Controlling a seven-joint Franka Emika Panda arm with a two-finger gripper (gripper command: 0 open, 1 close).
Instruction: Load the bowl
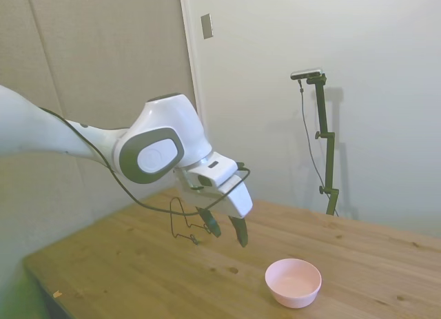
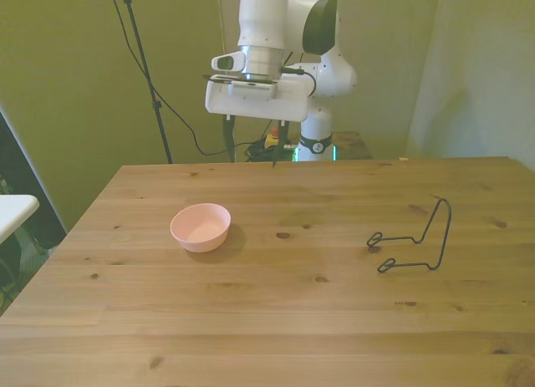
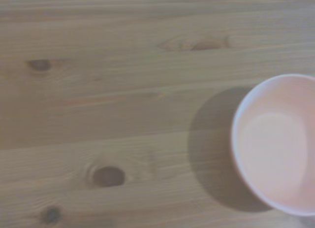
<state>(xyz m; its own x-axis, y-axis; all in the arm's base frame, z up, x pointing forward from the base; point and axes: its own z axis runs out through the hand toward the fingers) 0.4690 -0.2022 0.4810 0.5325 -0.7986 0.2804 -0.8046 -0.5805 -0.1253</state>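
The pale pink bowl (image 1: 293, 282) (image 2: 201, 226) stands upright and empty on the wooden table, toward the front view's left. My gripper (image 1: 228, 231) (image 2: 252, 151) hangs in the air above the table's far edge, up and back from the bowl, not touching it. Its two dark fingers (image 1: 241, 231) point down, spread apart with nothing between them. In the wrist view the bowl (image 3: 278, 144) fills one side of the picture, its inside bare.
A thin black wire rack (image 2: 415, 239) (image 1: 187, 222) stands on the table toward the front view's right, well apart from the bowl. Bare wood (image 2: 276, 312) lies between them and toward the table's near edge.
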